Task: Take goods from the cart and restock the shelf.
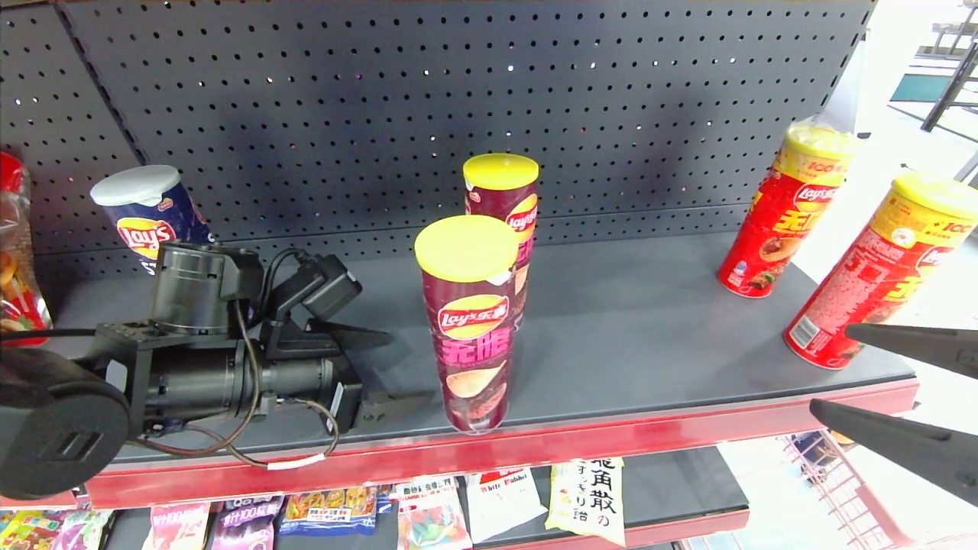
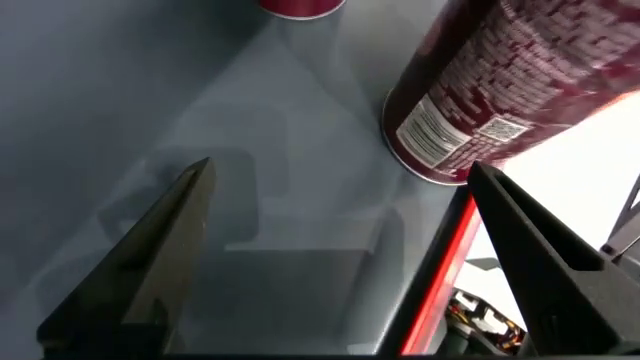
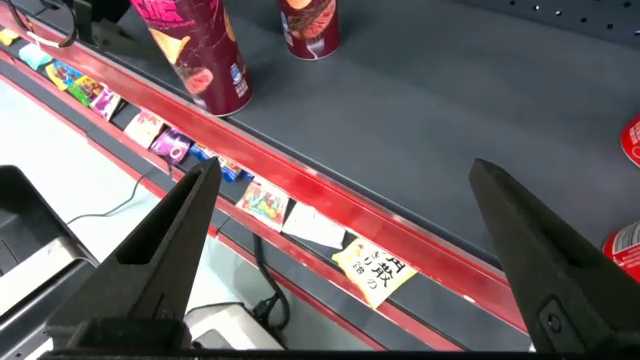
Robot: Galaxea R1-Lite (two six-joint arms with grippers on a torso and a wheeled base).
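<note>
A maroon chip can with a yellow lid (image 1: 470, 321) stands upright near the front edge of the grey shelf (image 1: 626, 336); its base shows in the left wrist view (image 2: 470, 110) and in the right wrist view (image 3: 200, 55). A second maroon can (image 1: 502, 206) stands behind it. My left gripper (image 1: 386, 367) rests open on the shelf just left of the front can, not touching it, nothing between its fingers (image 2: 165, 240). My right gripper (image 1: 871, 374) hangs open and empty off the shelf's front right corner, in front of and beside a red can (image 1: 879, 267).
Another red can (image 1: 791, 206) stands at the back right, a blue can (image 1: 149, 214) at the back left, a snack bag (image 1: 15, 244) at the far left. Packets hang on the lower shelf (image 1: 428, 512). A cart's wire edge (image 1: 840, 481) shows at bottom right.
</note>
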